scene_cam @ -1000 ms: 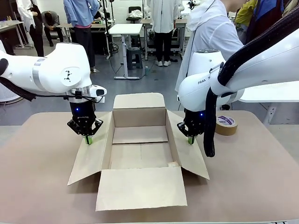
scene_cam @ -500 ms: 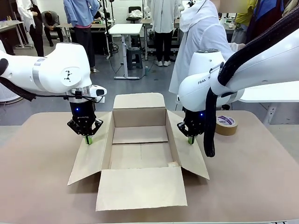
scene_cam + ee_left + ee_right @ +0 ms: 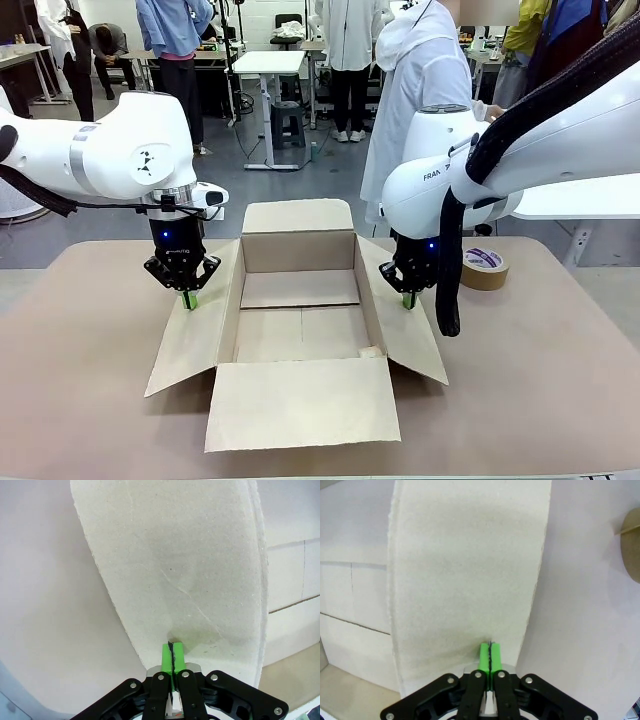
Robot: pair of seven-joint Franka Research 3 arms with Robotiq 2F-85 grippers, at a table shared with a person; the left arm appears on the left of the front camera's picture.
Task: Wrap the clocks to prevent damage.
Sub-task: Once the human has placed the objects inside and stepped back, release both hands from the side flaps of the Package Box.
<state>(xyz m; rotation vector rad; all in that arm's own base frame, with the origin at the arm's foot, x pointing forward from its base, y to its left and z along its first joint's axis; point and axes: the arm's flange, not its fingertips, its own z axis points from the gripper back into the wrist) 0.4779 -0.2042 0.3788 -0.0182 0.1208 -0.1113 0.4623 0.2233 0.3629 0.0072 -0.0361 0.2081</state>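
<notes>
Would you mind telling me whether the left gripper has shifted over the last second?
No. The left gripper, shut, stays on the same spot of the left flap, no nearer the carton back wall than before.

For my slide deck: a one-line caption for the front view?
Left pincer and right pincer, both shut, tips on side flaps of the open carton; tape roll nearby.

Brown cardboard carton open at centre of beige worktop, four flaps folded outward, brown tape roll beyond right flap, person in white coat at far side
</notes>
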